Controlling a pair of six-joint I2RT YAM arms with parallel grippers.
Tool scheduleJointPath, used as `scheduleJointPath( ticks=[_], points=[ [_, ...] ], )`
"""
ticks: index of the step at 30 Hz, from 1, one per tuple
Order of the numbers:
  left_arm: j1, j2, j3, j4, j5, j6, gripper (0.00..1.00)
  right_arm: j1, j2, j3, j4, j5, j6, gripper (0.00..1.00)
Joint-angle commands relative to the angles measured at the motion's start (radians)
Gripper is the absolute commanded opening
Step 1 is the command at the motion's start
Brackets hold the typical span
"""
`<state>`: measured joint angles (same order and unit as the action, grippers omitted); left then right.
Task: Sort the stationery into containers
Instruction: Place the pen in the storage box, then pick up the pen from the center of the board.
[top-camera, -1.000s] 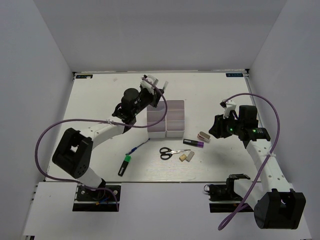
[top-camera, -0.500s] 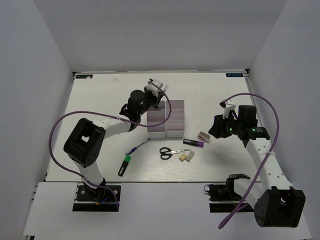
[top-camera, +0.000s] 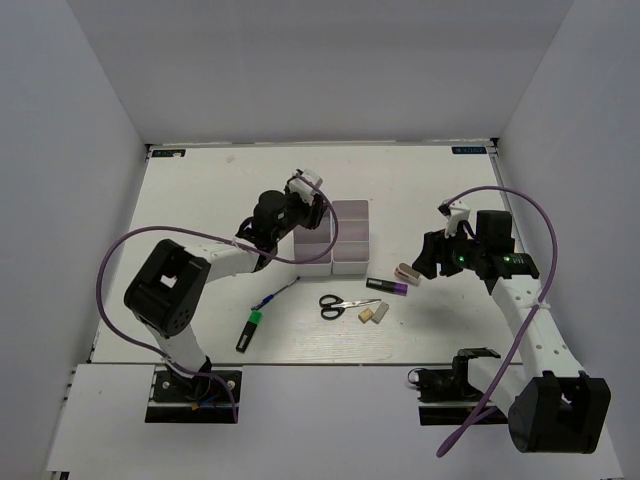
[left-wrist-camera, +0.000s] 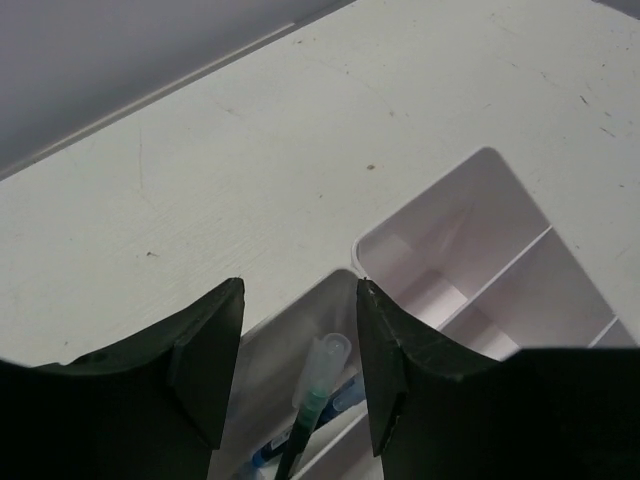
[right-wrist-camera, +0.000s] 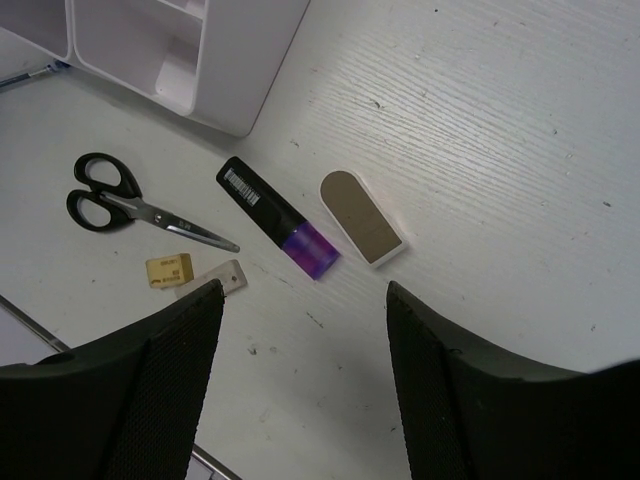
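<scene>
Left end effector (left-wrist-camera: 296, 305) hangs spread wide right over the bins (left-wrist-camera: 440, 250), where a pen (left-wrist-camera: 312, 395) already sits, while the right end effector (right-wrist-camera: 302, 295), also spread, hovers to the right of the purple marker (right-wrist-camera: 280, 218) on the counter (right-wrist-camera: 480, 120), looking lined up to grab it.
</scene>
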<state>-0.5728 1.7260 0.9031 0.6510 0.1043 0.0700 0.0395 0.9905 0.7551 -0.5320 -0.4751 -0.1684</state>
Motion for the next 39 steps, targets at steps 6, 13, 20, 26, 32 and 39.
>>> scheduleJointPath(
  ticks=[6,13,20,26,32,39],
  points=[
    [-0.042,-0.247,-0.052,-0.059,0.024,0.002,0.56,-0.006,0.016,0.013,-0.01,-0.03,-0.028,0.66],
    [-0.102,-0.501,-0.059,-0.462,-0.038,-0.003,0.0,-0.001,0.022,0.01,-0.01,-0.036,-0.04,0.56],
    [-0.11,-0.712,-0.173,-0.711,-0.098,0.005,0.0,-0.001,0.031,0.01,-0.01,-0.049,-0.042,0.54],
    [-0.11,-0.813,-0.248,-0.83,-0.088,-0.032,0.0,-0.004,0.03,0.004,-0.008,-0.046,-0.042,0.54],
    [-0.11,-0.822,-0.305,-0.953,-0.012,0.014,0.49,-0.001,0.034,-0.005,0.006,-0.045,-0.051,0.54],
    [-0.111,-0.642,-0.325,-0.93,0.048,0.144,0.55,-0.001,0.045,0.003,0.001,-0.046,-0.052,0.55]
  ],
)
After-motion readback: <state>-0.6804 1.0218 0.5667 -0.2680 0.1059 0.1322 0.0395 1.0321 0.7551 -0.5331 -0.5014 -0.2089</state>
